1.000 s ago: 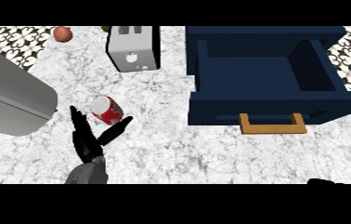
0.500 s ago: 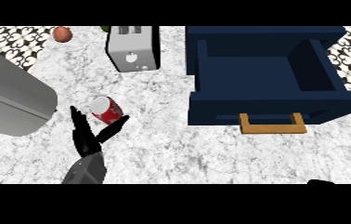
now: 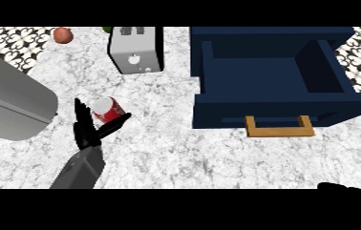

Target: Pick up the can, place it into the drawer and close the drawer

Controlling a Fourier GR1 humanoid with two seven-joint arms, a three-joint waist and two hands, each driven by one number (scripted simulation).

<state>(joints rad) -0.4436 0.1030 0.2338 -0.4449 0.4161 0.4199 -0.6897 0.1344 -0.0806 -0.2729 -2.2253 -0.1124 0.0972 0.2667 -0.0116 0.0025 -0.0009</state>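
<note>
On marble counter (image 3: 211,152), left hand (image 3: 90,129) w/ fingers still spread around can (image 3: 108,110), barely shifted.

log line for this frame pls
phase: reaching for can | left hand: open, fingers either side of can | can: on counter, not lifted | drawer: open | right hand: barely in view

Left forearm (image 3: 79,171): grey, boxy casing. Left robot hand (image 3: 90,131): black, slender fingers. Right robot hand (image 3: 338,186): black.
</note>
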